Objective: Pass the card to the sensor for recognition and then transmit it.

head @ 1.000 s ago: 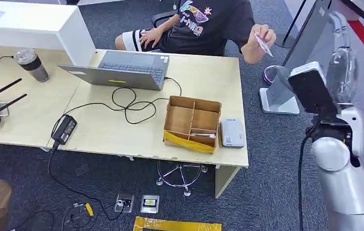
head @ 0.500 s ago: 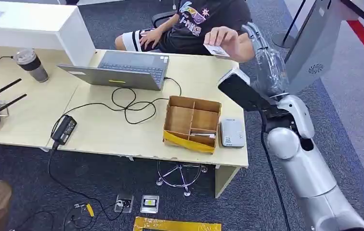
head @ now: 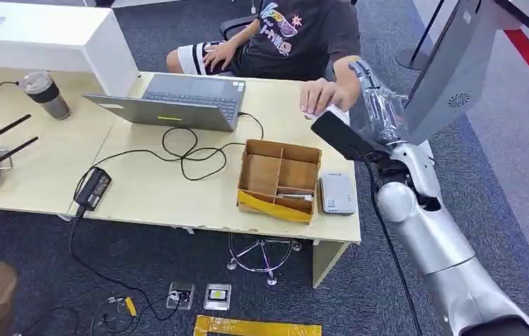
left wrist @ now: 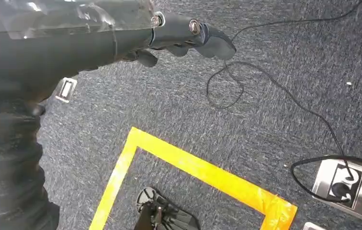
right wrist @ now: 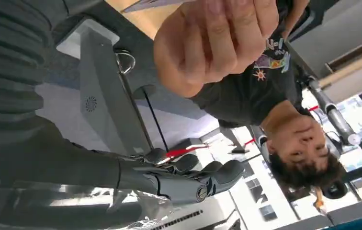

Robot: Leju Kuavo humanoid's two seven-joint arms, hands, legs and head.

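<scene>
Card (right wrist: 152, 4) — only a pale edge of it shows in the right wrist view, pinched in the person's hand (right wrist: 212, 40); in the head view that same hand sits low on the desk (head: 143, 189) near the far right edge, card itself too hidden to point at there. So the card is with the person, not the robot.

Right hand (right wrist: 184, 179) is raised just beside the person's hand, fingers apart and lightly curled, nothing in them. Left hand (left wrist: 179, 36) hangs over the carpet, fingers loosely bent, holding nothing.

Sensor (head: 336, 192) — judged to be the small grey box lying flat on the desk, touching or just beside the right wall of the cardboard tray (head: 279, 178). Nothing rests on it.

Progress, as a judgement: very early — handover of the card not yet made. Left to do: robot takes the card, brings it over the sensor, then passes it on.

Laptop (head: 185, 101) and cables farther left, not involved.
</scene>
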